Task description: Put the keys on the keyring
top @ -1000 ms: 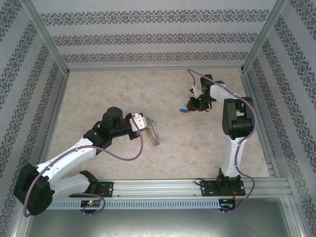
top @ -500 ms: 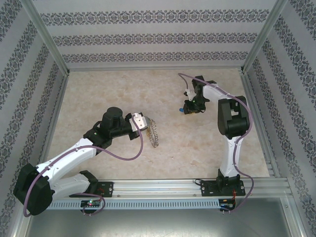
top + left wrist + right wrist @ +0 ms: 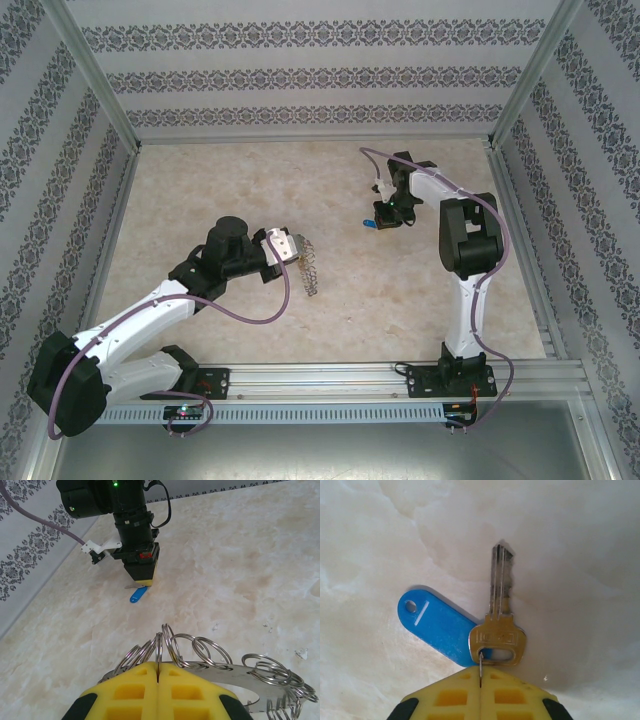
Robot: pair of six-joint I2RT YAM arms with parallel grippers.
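A brass key (image 3: 497, 611) with a blue plastic tag (image 3: 437, 622) lies flat on the marble table. My right gripper (image 3: 480, 672) is shut on the small wire ring threaded through the key's head. From above, that gripper (image 3: 386, 219) points down at the blue tag (image 3: 371, 226) at the back right. The keyring (image 3: 280, 681), a grey metal band fringed with wire loops, hangs from my left gripper (image 3: 158, 667), whose yellow pads are shut on one upright loop (image 3: 161, 642). The top view places the left gripper (image 3: 297, 250) and the keyring (image 3: 311, 272) mid-table, above the surface.
Patterned walls and metal posts (image 3: 105, 85) enclose the table on three sides. In the left wrist view, my right gripper (image 3: 142, 581) stands over the blue tag (image 3: 137, 595), ahead of the keyring. Bare marble (image 3: 200, 180) lies between and around the arms.
My right gripper moved left onto the key, then closed on its small wire ring. The left arm and the keyring have barely shifted.
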